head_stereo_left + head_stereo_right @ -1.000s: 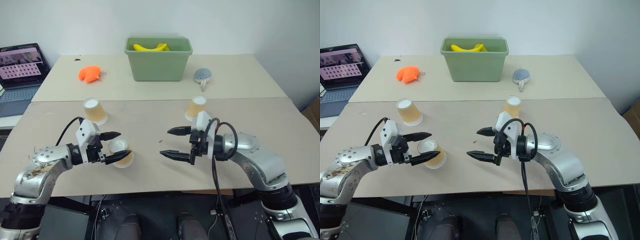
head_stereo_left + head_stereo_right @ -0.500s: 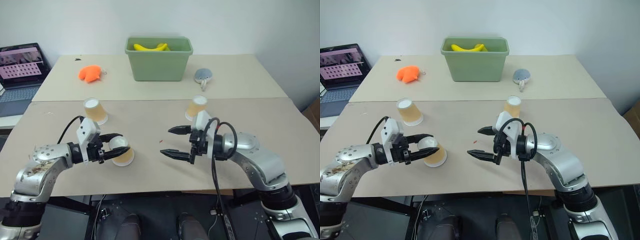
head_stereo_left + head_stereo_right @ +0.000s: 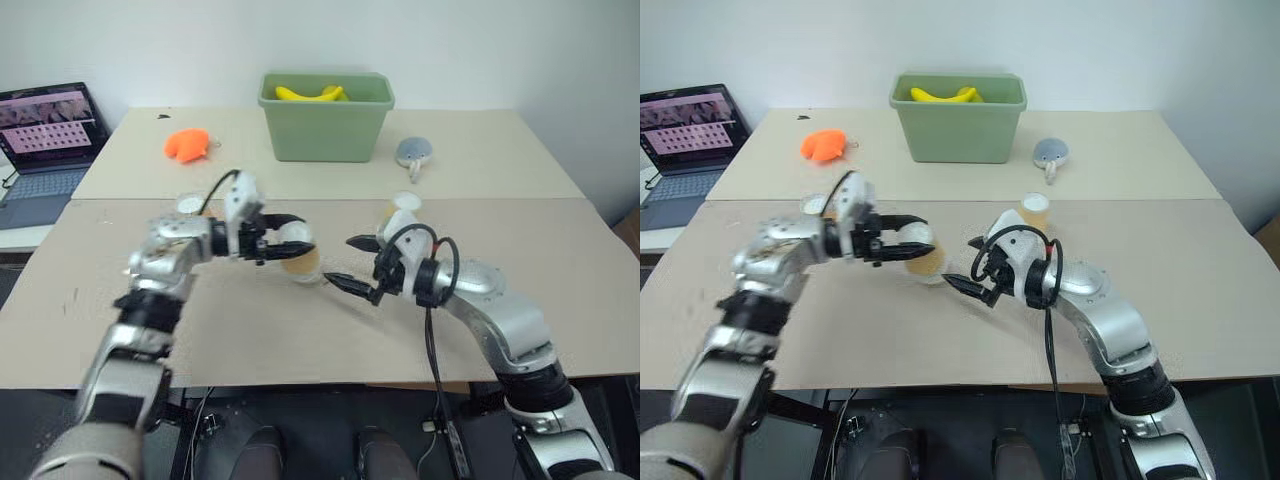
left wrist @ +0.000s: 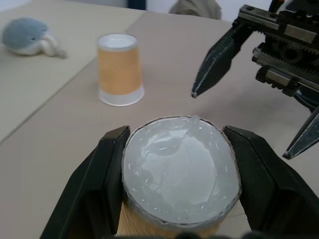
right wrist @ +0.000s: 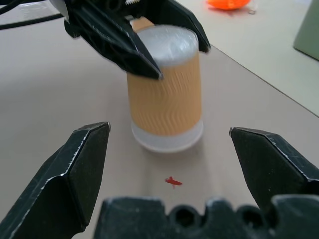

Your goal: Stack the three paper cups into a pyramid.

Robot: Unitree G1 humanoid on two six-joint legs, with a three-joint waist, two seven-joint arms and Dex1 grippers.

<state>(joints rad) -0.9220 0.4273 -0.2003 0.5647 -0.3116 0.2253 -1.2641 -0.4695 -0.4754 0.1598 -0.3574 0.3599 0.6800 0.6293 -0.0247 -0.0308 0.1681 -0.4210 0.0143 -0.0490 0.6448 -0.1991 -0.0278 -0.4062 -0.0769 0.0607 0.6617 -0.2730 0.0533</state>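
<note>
Cups are scattered, not yet a pyramid. One cup is clamped upside down in the left pincer, in front of the bin and near mid-tabletop; whether its rim touches the surface cannot be told. A second cup is stood upside down in front of the bin, toward the whale toy, partly hidden behind the right arm. A third cup is glimpsed in front of the bin on the laptop side, behind the left arm.

Right pincer is spread wide and empty, just beside the held cup, fingers aimed at it.

Risks, as judged:
- Thin paper wall could be crushed or ovalled by the tight left grip, so it may seat badly.
- Held cup could be knocked or pinched askew if the two pincers are brought together; they are very near.
- Second cup could be toppled by the right arm just in front of it.
- Base cups are well apart; a top cup would drop through unless they are set side by side first.

Containers: the bin is seen to hold yellow bananas. Cups are inverted, nothing seen in them.

An orange toy is left beside the bin, laptop side.
</note>
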